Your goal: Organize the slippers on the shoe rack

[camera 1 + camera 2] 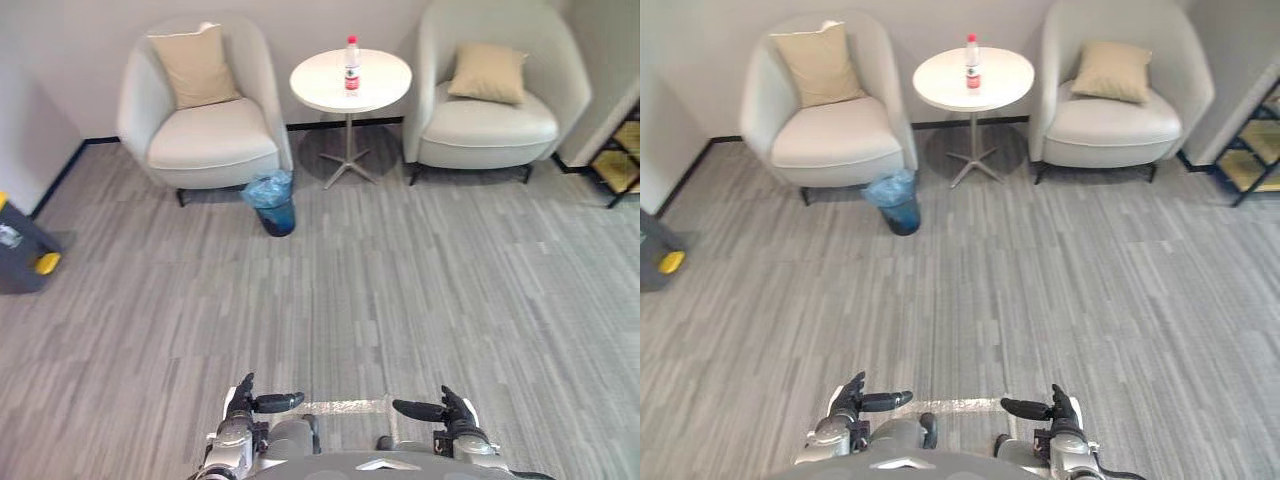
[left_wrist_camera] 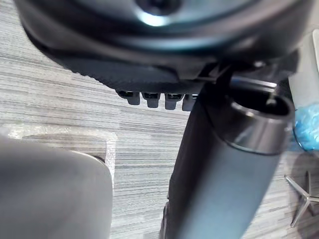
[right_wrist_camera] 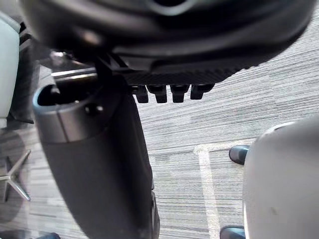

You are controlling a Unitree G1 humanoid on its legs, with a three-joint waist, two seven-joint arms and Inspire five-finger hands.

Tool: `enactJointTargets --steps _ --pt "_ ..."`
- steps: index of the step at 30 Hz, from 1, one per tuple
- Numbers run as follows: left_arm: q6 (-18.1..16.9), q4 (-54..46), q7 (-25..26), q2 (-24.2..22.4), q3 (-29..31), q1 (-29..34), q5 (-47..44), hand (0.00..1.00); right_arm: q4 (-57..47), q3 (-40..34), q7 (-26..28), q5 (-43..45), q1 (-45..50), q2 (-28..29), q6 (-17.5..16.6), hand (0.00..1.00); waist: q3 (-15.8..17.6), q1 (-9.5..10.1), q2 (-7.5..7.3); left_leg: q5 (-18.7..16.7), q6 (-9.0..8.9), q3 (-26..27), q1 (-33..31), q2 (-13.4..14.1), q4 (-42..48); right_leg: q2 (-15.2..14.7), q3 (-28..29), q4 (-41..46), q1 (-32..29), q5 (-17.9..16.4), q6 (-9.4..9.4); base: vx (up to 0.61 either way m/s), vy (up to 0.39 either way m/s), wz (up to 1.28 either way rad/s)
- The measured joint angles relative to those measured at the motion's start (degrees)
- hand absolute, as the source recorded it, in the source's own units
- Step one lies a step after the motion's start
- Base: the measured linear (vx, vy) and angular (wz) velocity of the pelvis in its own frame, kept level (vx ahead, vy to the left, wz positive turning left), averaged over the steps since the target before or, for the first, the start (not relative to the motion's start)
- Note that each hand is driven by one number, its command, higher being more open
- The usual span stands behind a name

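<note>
Left eye view: both robot hands low near the body, left robot hand (image 1: 262, 403) and right robot hand (image 1: 432, 409), fingers straight, holding nothing. Shoe rack (image 1: 622, 152) at the far right edge beside the right armchair (image 1: 492, 100); slippers can't be made out. Round desk (image 1: 351, 80) with bottle (image 1: 351, 65), blue bin (image 1: 272, 201).

Right eye view: same layout.

Wrist views: fingers relaxed over floor (image 2: 60, 104).

Judgement: a stage away from the rack; any handling means closing in on it.
</note>
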Motion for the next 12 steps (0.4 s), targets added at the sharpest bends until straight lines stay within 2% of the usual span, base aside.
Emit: enactJointTargets --steps 2,5,12 --pt "0.38 0.3 -0.04 0.2 -0.14 0.08 0.06 1.0 -0.02 0.16 0.15 -0.05 0.39 0.45 0.01 1.0 -0.4 0.0 -0.79 -0.03 -0.03 0.7 2.33 -0.75 -1.54 -0.87 0.07 1.37 0.53 -1.37 0.72 0.19 0.017 -0.2" --pt "0.47 0.54 -0.1 -0.02 -0.85 0.16 0.04 1.0 -0.07 0.14 0.18 -0.04 0.52 0.37 0.0 1.0 -0.49 -0.22 -0.61 -0.04 -0.02 0.43 4.2 -1.33 -2.24 -1.49 -0.33 1.59 2.14 -2.35 1.25 0.13 -0.019 0.02" --pt "0.45 0.5 -0.13 -0.46 -1.58 0.74 -0.17 1.0 -0.11 0.02 0.18 -0.03 1.14 0.2 -0.04 1.0 -1.26 -0.21 0.0 -0.03 -0.04 -1.88 5.99 -1.03 -4.15 -0.78 -2.82 1.6 4.11 -3.77 0.55 0.03 -0.062 0.15"
